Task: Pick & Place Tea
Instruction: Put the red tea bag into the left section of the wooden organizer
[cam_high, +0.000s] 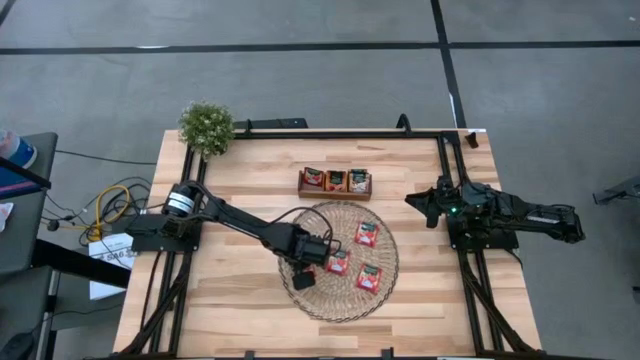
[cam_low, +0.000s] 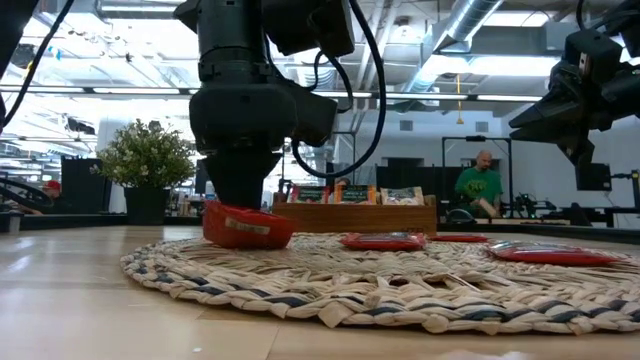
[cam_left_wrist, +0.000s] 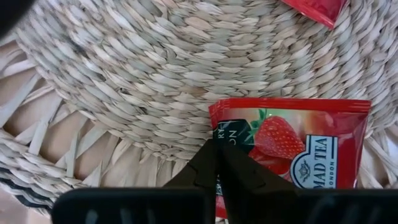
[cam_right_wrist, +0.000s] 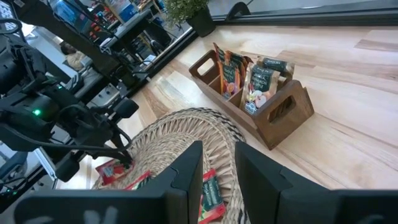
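A round woven mat (cam_high: 345, 300) lies mid-table with red tea sachets on it (cam_high: 367, 234) (cam_high: 338, 262) (cam_high: 370, 277). My left gripper (cam_high: 308, 266) points down over the mat's left part, shut on another red strawberry tea sachet (cam_left_wrist: 292, 146). In the low view that sachet (cam_low: 247, 228) sits bowed under the fingers. My right gripper (cam_right_wrist: 214, 165) waits at the table's right side, level and open, touching nothing. Behind the mat stands a brown wooden tray (cam_high: 335, 183) with sachets upright in its three slots. My left gripper pinches the red sachet at one side edge (cam_left_wrist: 219, 134), beside its dark label, between its two fingers. The fingers come from above, pointing down. The sachet bows with its ends curled up (cam_low: 215, 212). I cannot tell whether its underside is clear of the mat.
A small potted plant (cam_high: 207, 127) stands at the far left corner. Bare wood lies in front of the mat and to its right (cam_high: 430, 290). Beyond the table, a person (cam_low: 480, 188) shows in the room.
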